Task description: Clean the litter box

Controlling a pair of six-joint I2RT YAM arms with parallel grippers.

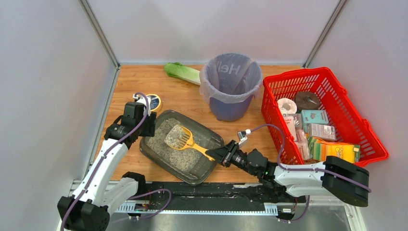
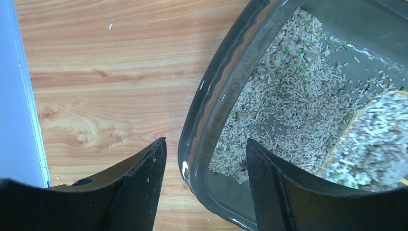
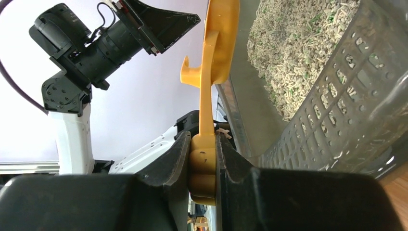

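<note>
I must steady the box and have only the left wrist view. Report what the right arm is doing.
Observer: The right gripper is shut on the handle of the scoop, whose head sits over the litter in the box.
Operator: Now give me the dump spot.
Observer: A bag-lined bin stands beyond the box, off its far right end and apart from it.
</note>
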